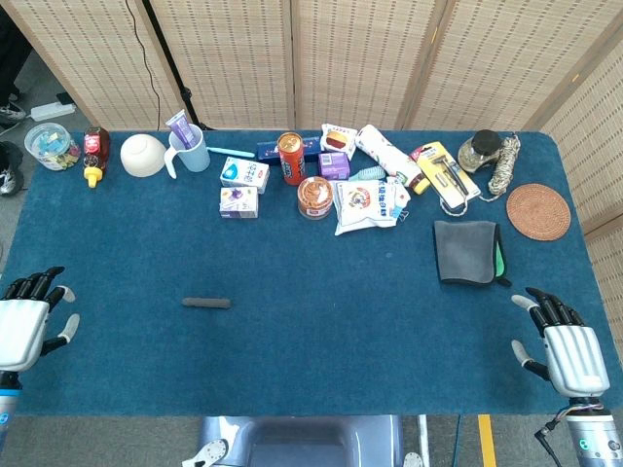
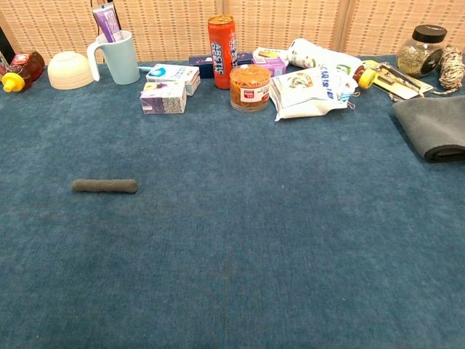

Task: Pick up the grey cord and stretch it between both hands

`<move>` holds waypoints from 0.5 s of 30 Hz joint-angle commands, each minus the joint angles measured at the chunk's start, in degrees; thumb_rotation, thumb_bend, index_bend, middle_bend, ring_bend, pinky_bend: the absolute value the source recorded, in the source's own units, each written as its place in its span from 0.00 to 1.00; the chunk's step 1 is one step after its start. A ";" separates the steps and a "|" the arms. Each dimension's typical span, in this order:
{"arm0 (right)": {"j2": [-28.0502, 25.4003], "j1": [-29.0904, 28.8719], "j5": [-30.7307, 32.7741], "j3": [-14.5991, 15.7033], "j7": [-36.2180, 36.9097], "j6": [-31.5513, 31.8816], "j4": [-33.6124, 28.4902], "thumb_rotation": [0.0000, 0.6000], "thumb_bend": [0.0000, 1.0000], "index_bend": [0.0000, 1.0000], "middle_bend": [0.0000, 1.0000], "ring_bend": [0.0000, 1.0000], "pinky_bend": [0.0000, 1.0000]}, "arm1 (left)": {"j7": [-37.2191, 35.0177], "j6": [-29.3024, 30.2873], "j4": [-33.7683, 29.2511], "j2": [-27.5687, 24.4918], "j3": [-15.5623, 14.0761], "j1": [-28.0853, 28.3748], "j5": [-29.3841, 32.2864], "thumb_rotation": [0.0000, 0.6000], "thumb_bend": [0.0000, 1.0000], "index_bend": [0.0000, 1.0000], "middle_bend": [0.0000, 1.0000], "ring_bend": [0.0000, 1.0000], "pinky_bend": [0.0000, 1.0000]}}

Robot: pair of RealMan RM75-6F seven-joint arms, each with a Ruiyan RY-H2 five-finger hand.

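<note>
Looking across my blue surface (image 1: 321,350), folded grey cloth (image 1: 465,251) toward the right, my left hand (image 1: 24,326) and right hand (image 1: 565,342) at the near corners, both empty with fingers apart, grey cord (image 1: 206,303) lying straight left of centre, well apart from both.

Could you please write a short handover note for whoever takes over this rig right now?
Left hand: open, holding nothing, at the table's left edge.
Right hand: open, holding nothing, at the right edge.
Grey cord: lying straight and untouched on the blue table, left of centre, nearer the left hand.
Done: nothing yet.
Left: pick up the cord, then stretch it between both hands.
</note>
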State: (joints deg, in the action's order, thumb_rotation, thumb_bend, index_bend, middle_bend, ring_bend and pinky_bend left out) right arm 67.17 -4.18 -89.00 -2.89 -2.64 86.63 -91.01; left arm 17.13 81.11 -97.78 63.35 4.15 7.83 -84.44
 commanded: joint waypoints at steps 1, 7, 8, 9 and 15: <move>-0.03 -0.05 -0.07 0.00 0.03 -0.03 -0.04 1.00 0.33 0.23 0.16 0.17 0.26 | 0.41 -2.90 -0.22 0.41 0.51 2.14 0.88 0.82 0.35 0.46 0.16 0.15 0.20; -0.43 -0.09 -0.09 0.22 0.08 -0.41 -0.23 1.00 0.33 0.23 0.16 0.17 0.26 | 2.02 -7.63 1.10 2.39 0.62 5.62 1.43 0.82 0.35 0.41 0.08 0.06 0.15; -0.48 -0.06 -0.08 0.24 0.11 -0.39 -0.25 1.00 0.33 0.23 0.16 0.17 0.26 | 2.12 -8.04 1.26 2.69 0.65 5.95 1.51 0.81 0.35 0.40 0.07 0.05 0.15; -0.54 -0.02 -0.06 0.25 0.17 -0.35 -0.27 1.00 0.33 0.23 0.16 0.17 0.26 | 2.32 -8.40 1.48 3.07 0.69 6.29 1.66 0.80 0.35 0.39 0.06 0.04 0.15; -0.85 0.44 0.13 0.17 0.51 0.36 -0.36 1.00 0.33 0.23 0.16 0.17 0.26 | 3.52 -11.04 3.55 6.49 1.11 8.62 3.22 0.75 0.29 0.40 0.06 0.04 0.15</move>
State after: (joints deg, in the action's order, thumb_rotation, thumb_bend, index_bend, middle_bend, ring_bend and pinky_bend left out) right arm 66.34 -3.78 -88.88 -2.71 -2.15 86.95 -91.34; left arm 20.24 71.15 -94.95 68.80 5.09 15.63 -81.93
